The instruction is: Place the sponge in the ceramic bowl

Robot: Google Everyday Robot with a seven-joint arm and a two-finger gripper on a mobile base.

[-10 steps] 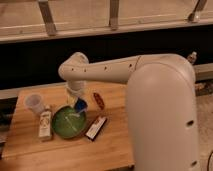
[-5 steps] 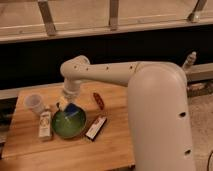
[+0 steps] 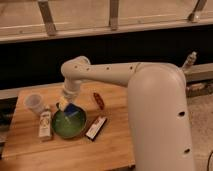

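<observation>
The blue sponge (image 3: 74, 109), with a yellowish side towards the left, is over the far rim of the green ceramic bowl (image 3: 69, 125). My gripper (image 3: 68, 101) points down from the white arm's wrist right above it and is opening. The bowl stands on the wooden table, left of centre, and its inside shows pale streaks. I cannot tell whether the sponge touches the bowl.
A translucent cup (image 3: 33, 102) stands at the table's (image 3: 115, 145) back left. A pale upright packet (image 3: 45, 124) is just left of the bowl. A dark flat bar (image 3: 96, 128) lies right of the bowl, and a red item (image 3: 98, 100) behind it. The arm's bulk fills the right side.
The gripper has carried the sponge leftwards from beside the bowl's right rim to over the bowl and lowered it a little. The other things have not moved.
</observation>
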